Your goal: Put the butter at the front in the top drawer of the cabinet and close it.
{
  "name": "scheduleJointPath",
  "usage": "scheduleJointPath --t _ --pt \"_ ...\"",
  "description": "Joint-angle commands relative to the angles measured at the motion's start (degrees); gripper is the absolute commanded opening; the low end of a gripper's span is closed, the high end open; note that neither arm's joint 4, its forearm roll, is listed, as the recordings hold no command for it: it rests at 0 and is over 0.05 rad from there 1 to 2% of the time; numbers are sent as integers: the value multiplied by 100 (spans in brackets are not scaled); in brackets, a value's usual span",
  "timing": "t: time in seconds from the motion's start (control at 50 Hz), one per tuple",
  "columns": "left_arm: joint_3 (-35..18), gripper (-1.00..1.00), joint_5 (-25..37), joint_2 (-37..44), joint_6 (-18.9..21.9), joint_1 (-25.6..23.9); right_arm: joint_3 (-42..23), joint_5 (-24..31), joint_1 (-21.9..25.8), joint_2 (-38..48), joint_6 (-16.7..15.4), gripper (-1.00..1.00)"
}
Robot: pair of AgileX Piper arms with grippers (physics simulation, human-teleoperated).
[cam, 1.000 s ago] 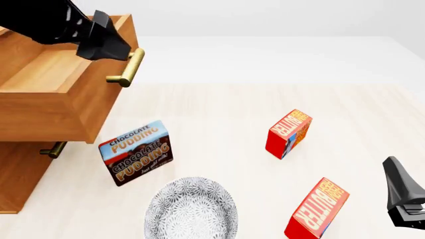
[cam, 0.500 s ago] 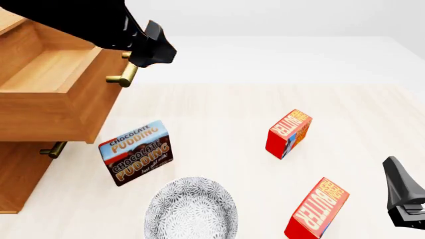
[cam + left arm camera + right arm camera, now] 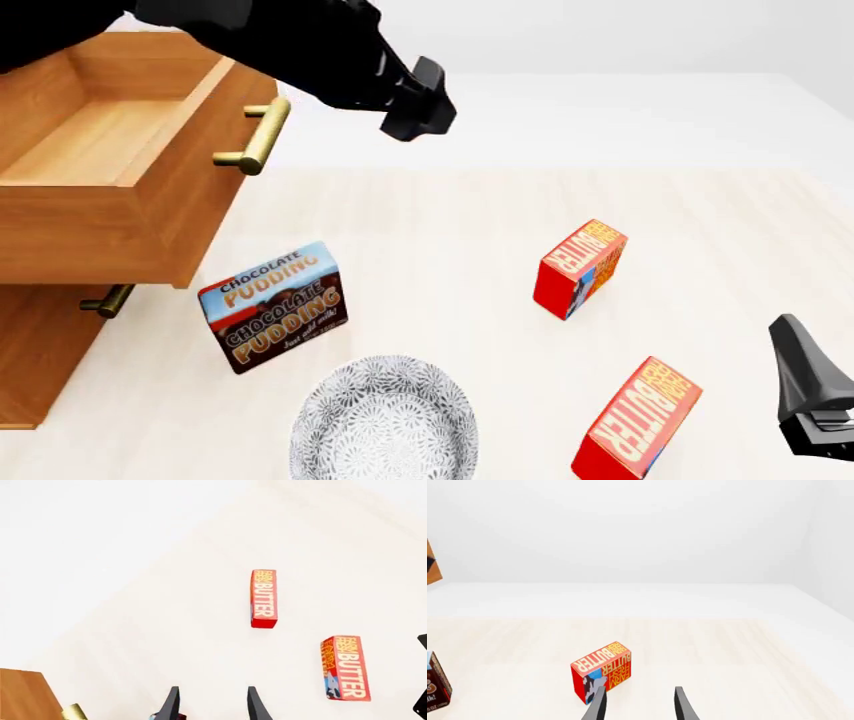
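Observation:
The butter at the front point(image 3: 638, 420) is a red box lying near the table's front right; the left wrist view shows this butter point(image 3: 345, 667) too. A second, identical butter box point(image 3: 581, 268) point(image 3: 263, 599) point(image 3: 602, 677) lies farther back. The cabinet point(image 3: 40, 340) stands at the left, and its top drawer point(image 3: 120, 160) is pulled out and empty, with its brass handle point(image 3: 260, 135) facing right. My left gripper point(image 3: 420, 105) point(image 3: 212, 707) hangs open in the air to the right of the drawer, holding nothing. My right gripper point(image 3: 807, 400) point(image 3: 639, 707) is open at the front right, beside the front butter.
A blue-and-brown chocolate pudding box point(image 3: 274, 305) stands in front of the cabinet. A patterned grey bowl point(image 3: 384, 420) sits at the front centre. The lower drawer's handle point(image 3: 107, 300) shows under the open drawer. Bare tabletop lies between the pudding and the rear butter.
My left arm has swung right, from the drawer's handle out over the table. The drawer, the boxes and the right gripper have not moved.

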State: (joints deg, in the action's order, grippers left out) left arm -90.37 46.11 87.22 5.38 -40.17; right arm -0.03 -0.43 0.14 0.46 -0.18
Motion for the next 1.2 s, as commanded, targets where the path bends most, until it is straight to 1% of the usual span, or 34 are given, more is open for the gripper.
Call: scheduleJointPath --t 0.02,0.16,0.22,0.42,0.62,0.7,0.76,0.8,0.92,1.1,1.16,1.2 --pt "-249 100 -232 398 -264 -121 -1 5 0 -3 3 100" --pt "-347 100 -392 767 -392 -200 -1 5 -2 -3 4 100" --pt "-520 100 -388 1036 -489 -336 -1 5 -1 -2 4 100" --pt "-688 100 -515 1364 -687 -408 -1 5 0 -3 4 100" --pt "-1052 100 -548 1841 -876 -538 -1 5 0 -4 3 100" --pt "-1195 100 -618 2053 -1051 -649 -1 5 -1 -4 4 100" --pt "-1226 100 -623 2152 -1023 -612 -1 5 0 -3 4 100" --pt "-1276 100 -667 2246 -1077 -623 -1 5 -1 -3 6 100" --pt "-1475 100 -693 2569 -1169 -752 -1 5 -1 -3 4 100" --pt "-1546 100 -800 2823 -1296 -888 -1 5 0 -2 5 100" --pt "-1566 100 -906 2965 -1430 -995 -1 5 0 -3 3 100" --pt "-1611 100 -887 3059 -1402 -959 -1 5 -1 -2 2 100"
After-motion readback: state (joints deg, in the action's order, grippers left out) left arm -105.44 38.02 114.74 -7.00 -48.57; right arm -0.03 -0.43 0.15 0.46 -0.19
